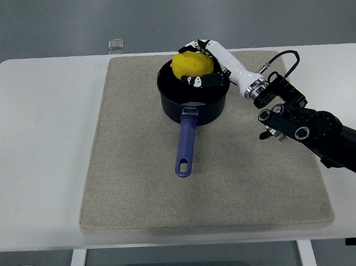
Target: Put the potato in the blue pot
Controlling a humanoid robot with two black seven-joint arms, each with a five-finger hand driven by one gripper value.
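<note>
A yellow potato (190, 65) is held just above the far side of the dark blue pot (194, 101), over its opening. My right hand (203, 63) reaches in from the right and is shut on the potato, fingers wrapped around its far and near sides. The pot stands on the beige mat (144, 172), its blue handle (185, 146) pointing toward the near edge. The pot's inside looks dark with a pale patch at the bottom. The left arm is out of view.
The mat covers most of the white table (38, 156). A small clear object (116, 45) sits at the table's far edge, left of the pot. White cables lie on the floor at the bottom left.
</note>
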